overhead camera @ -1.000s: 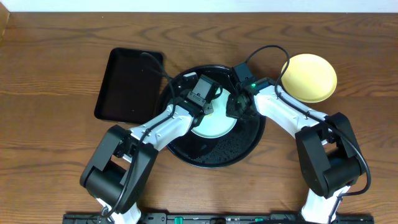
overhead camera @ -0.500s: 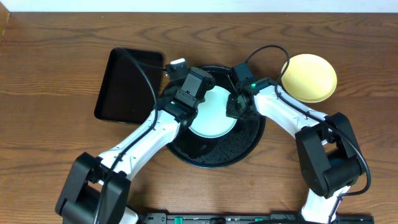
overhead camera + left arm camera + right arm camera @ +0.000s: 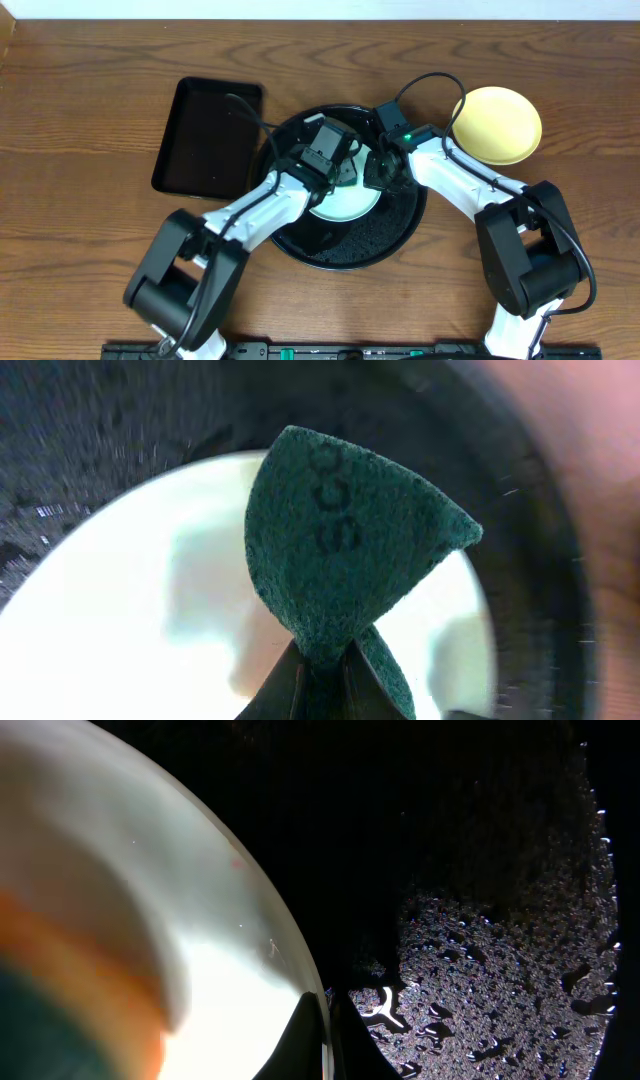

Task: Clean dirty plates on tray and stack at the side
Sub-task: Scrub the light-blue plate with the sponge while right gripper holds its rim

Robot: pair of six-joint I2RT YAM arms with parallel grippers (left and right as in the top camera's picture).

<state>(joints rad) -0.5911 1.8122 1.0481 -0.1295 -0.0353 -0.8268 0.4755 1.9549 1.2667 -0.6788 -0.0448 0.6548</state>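
A pale mint plate [image 3: 345, 203] lies in the round black tray [image 3: 350, 245]. My left gripper [image 3: 337, 168] is shut on a teal sponge [image 3: 340, 540] and holds it against the plate [image 3: 120, 640]. My right gripper [image 3: 378, 176] is shut on the plate's right rim [image 3: 300, 970]; its fingers [image 3: 326, 1035] pinch the edge. The sponge's orange other side shows in the right wrist view. A yellow plate [image 3: 497, 123] sits on the table right of the tray. Any other pale plate is hidden.
A smaller rectangular black tray [image 3: 205, 135] lies left of the round tray. The round tray's floor [image 3: 480, 950] is wet with droplets. Wooden table [image 3: 90, 220] lies around both trays.
My left arm swung up and to the left with the sponge half a second ago, then came back over the plate. The right gripper and the plate have stayed put.
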